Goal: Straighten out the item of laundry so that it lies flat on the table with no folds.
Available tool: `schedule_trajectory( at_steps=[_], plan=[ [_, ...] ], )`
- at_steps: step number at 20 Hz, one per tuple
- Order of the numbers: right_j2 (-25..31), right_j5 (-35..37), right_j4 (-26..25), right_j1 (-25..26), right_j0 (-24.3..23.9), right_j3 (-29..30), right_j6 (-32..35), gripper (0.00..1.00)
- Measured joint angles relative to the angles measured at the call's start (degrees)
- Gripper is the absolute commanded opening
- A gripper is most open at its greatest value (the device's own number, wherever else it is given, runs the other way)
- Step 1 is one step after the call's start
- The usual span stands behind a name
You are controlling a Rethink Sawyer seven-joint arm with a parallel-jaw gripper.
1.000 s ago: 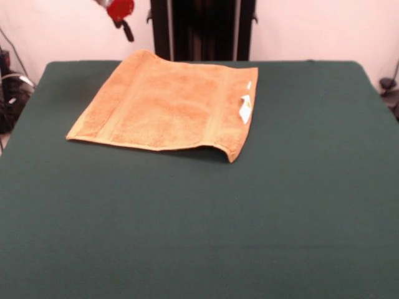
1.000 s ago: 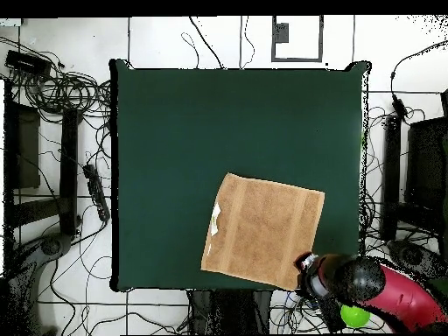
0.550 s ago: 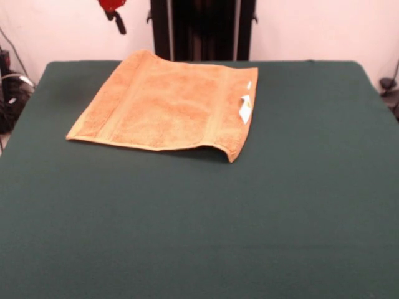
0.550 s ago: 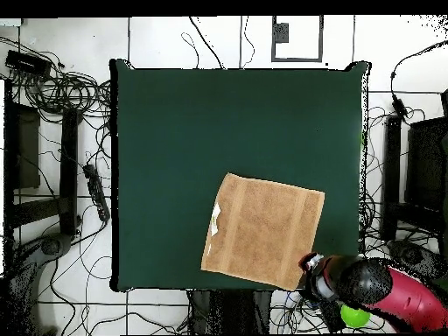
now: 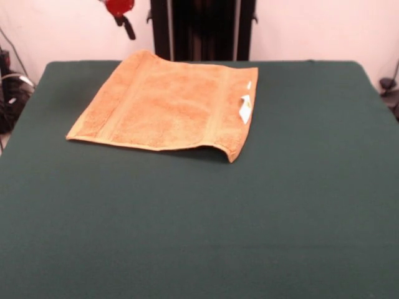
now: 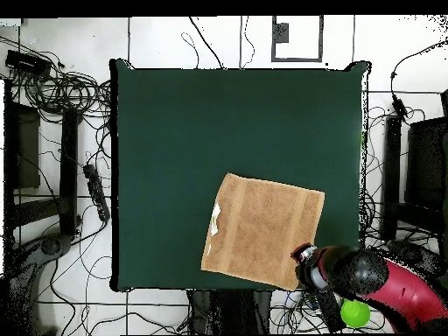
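Towel: small square orange-tan terry towel (image 5: 167, 104) (image 6: 263, 229) spread near one edge of the table, one corner at that edge, another lifted slightly.
Tag: small white tag (image 5: 245, 109) (image 6: 215, 217) on one hem.
Table: large dark green felt-topped table (image 5: 249, 212) (image 6: 219, 131).
Gripper: red and black gripper (image 5: 122, 14) (image 6: 306, 266) hangs just off the towel's edge corner; whether its fingers are released or clenched cannot be told.

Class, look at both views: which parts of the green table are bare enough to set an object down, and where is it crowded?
Bare felt covers most of the table: everything between the orange towel and the edge opposite the robot, plus the strip along its tagged side. It is crowded at one robot-side corner, where the towel lies and the gripper hangs by its corner.
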Motion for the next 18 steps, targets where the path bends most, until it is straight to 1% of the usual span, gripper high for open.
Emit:
schedule_trajectory(
  at_steps=[13,14,18],
  plan=[
    [2.5,-0.3,7.4,5.2,5.3,-1.2,0.0,1.0],
    [2.6,-0.8,8.7,6.2,6.4,-1.7,0.0,1.0],
    [2.6,-1.7,9.8,7.2,7.6,-2.4,0.0,1.0]
  ],
)
